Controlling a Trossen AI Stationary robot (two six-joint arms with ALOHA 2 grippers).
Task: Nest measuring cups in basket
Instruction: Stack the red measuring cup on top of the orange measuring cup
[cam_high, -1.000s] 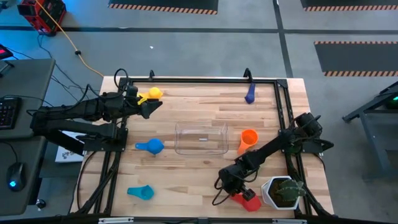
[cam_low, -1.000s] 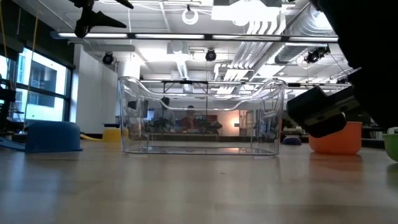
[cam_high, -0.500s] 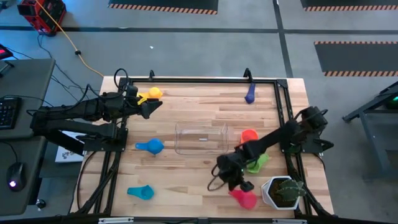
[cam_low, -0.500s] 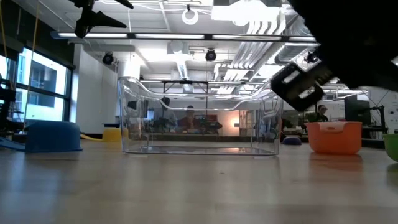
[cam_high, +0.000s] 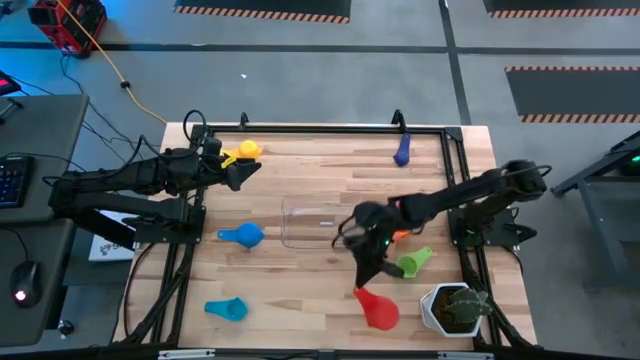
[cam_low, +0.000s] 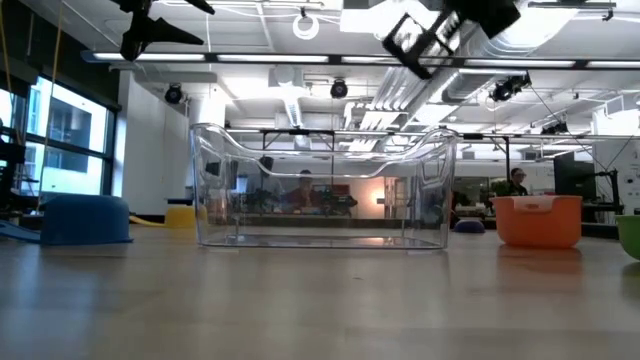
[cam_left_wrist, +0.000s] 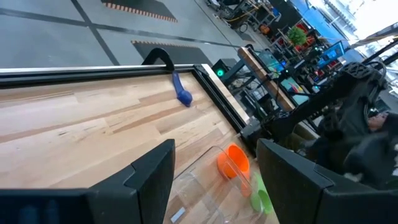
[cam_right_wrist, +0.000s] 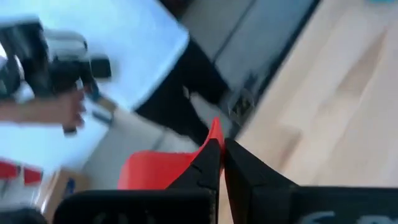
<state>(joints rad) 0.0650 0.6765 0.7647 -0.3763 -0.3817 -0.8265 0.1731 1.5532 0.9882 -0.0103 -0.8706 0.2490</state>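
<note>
Measuring cups lie scattered on the worktop (cam_high: 300, 290) around the clear basket (cam_high: 322, 222), which looks empty; the right hand (cam_high: 362, 278) carries the red cup (cam_high: 377, 309) in the air beside the basket, fingers (cam_right_wrist: 211, 163) pinched on its thin rim or handle. The cup looks light, stiff and slick, so a rim or handle grip suits it, though it may swing. The left hand (cam_left_wrist: 214, 180) waits open near the yellow cup (cam_high: 245, 151).

My worktop (cam_high: 300, 290) is pale wood planks, edged by a black frame (cam_high: 320, 127). A potted plant (cam_high: 455, 308) in a white pot stands at its near right corner. Off to my left, a grey desk (cam_high: 40, 120) carries a keyboard (cam_high: 12, 180) and a mouse (cam_high: 25, 283). A red box (cam_high: 68, 22) with a yellow cable (cam_high: 105, 58) sits on the grey floor. Striped mats (cam_high: 262, 10) lie beyond.
</note>
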